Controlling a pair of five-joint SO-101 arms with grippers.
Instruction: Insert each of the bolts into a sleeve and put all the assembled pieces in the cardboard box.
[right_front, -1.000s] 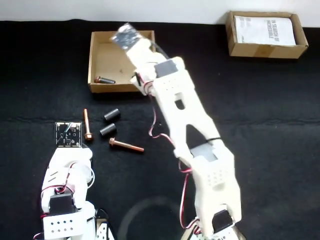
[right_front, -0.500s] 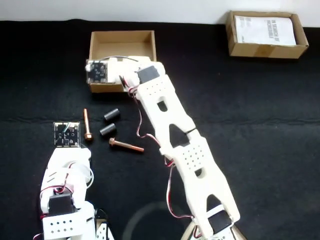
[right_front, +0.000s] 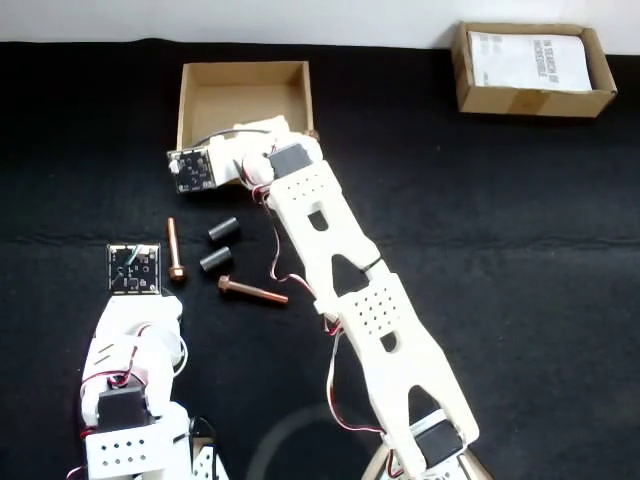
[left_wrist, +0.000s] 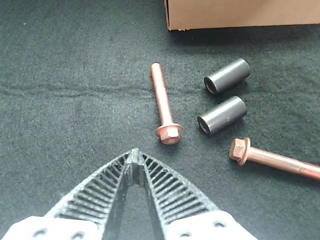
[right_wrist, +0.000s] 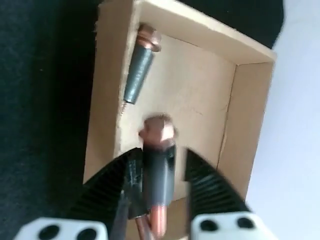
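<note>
Two bolts (left_wrist: 162, 102) (left_wrist: 275, 159) and two sleeves (left_wrist: 227, 76) (left_wrist: 222, 116) are lying on the bench (left_wrist: 75, 75) near the left end effector (left_wrist: 135, 152), its tips together. The right end effector (right_wrist: 161, 155) is clamping one assembled piece (right_wrist: 159, 170) above the cardboard box (right_wrist: 107, 100); another (right_wrist: 139, 67) is lying inside.

The open cardboard box (right_front: 240, 100) holds one sleeved bolt (right_wrist: 140, 65) lying along a side wall. A second sleeved bolt (right_wrist: 159, 165) is over the inside of the box, pinched in the right gripper (right_wrist: 161, 161). Near the box's front lie two bare copper bolts (right_front: 173, 248) (right_front: 252, 291) and, beside them, two dark empty sleeves (right_front: 223, 229) (right_front: 215, 261).
</note>
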